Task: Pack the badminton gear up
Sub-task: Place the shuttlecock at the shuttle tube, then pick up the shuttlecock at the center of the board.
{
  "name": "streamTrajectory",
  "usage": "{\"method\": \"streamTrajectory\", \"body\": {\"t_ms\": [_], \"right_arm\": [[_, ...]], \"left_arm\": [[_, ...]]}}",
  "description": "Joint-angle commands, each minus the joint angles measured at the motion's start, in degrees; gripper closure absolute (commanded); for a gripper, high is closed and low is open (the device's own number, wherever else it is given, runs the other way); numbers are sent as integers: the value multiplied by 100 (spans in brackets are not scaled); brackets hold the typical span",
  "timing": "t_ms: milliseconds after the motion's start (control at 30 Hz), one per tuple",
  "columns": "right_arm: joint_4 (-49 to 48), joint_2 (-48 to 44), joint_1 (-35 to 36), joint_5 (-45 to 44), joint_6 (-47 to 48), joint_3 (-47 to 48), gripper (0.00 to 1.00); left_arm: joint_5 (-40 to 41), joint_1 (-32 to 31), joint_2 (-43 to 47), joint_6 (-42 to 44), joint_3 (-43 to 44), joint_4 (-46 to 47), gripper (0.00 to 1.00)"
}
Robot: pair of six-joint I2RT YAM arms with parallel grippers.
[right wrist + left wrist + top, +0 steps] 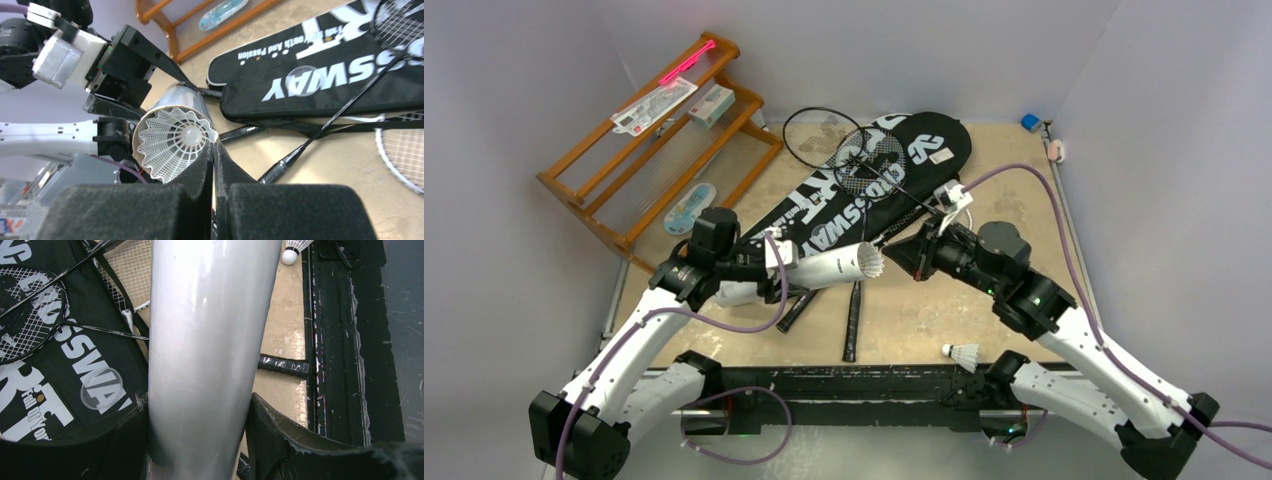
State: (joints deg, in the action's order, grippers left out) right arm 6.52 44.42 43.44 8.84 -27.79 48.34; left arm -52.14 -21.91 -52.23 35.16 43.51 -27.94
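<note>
Right wrist view: the right tool [214, 155] is shown with its pads pressed together, the tips set against the feather rim of a shuttlecock [172, 142].
Shuttlecock: it is seated cork-first in the mouth of the white tube [186, 97], skirt facing out.
Closed pads: judged to be used as a blunt pusher, so the feathers are nudged, not pinched.
Left tool [200, 437]: clamped around the tube's body, which is held level above the surface [1004, 190], open end turned toward the right arm for loading.
Farther out: a second shuttlecock [964, 353] lies near the front edge; rackets [852, 320] are spread over the black covers [934, 135].
</note>
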Motion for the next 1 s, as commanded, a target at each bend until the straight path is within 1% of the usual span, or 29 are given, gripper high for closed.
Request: {"method": "streamTrajectory", "body": {"t_ms": [0, 133, 233, 400, 467, 567, 633, 733, 767, 833, 867, 900, 933, 967], "right_arm": [[-437, 348, 7, 547, -231, -49, 100], [-768, 595, 9, 945, -388, -143, 100], [-750, 571, 11, 927, -367, -141, 100], [-290, 168, 13, 340, -150, -45, 100], [40, -27, 9, 283, -135, -13, 100], [636, -252, 7, -155, -113, 124, 100], [1193, -339, 9, -649, -201, 225, 90], [2127, -389, 8, -1528, -701, 277, 82], [2450, -398, 8, -1835, -968, 251, 75], [3056, -423, 10, -2297, -1420, 122, 41], [3354, -438, 9, -2550, -1678, 23, 27], [3627, -435, 8, -2783, -1990, -61, 18], [3908, -424, 11, -2976, -2237, -160, 12], [4174, -400, 7, -3137, -2588, -265, 9]], "left_arm": [[-244, -6, 41, 109, 225, 175, 65], [-244, -6, 43, 112, 228, 175, 65], [-249, -2, 29, 107, 228, 170, 65], [-254, -6, 16, 105, 225, 166, 65], [-253, -6, 24, 106, 228, 166, 65], [-230, -2, 28, 107, 222, 157, 65], [-177, -4, 29, 78, 227, 167, 65], [-30, -6, 59, -12, 212, 237, 65], [4, -4, 70, -25, 211, 244, 65], [36, -4, 88, -44, 209, 244, 65], [36, -1, 92, -38, 208, 245, 65], [28, -6, 92, -43, 211, 246, 65], [24, -6, 90, -42, 209, 246, 65], [26, -6, 90, -40, 210, 239, 65]]}}
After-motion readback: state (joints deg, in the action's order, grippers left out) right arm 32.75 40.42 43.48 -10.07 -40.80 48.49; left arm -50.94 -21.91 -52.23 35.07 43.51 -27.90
